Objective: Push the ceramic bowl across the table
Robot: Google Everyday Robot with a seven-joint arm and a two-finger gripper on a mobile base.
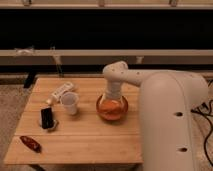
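Note:
The ceramic bowl (112, 109) is round, glossy orange with a darker rim. It sits on the light wooden table (85, 136), right of centre. My white arm reaches in from the right and bends down over the bowl. My gripper (111, 99) is at the end of the arm, directly above the bowl and down at or inside its back rim. It hides part of the bowl's far side.
A small white cup (70, 103) stands left of the bowl. A white flat object (61, 91) lies behind the cup. A black object (47, 118) stands near the left edge, and a red object (31, 143) lies at the front left corner. My arm's large white body (172, 125) covers the table's right side.

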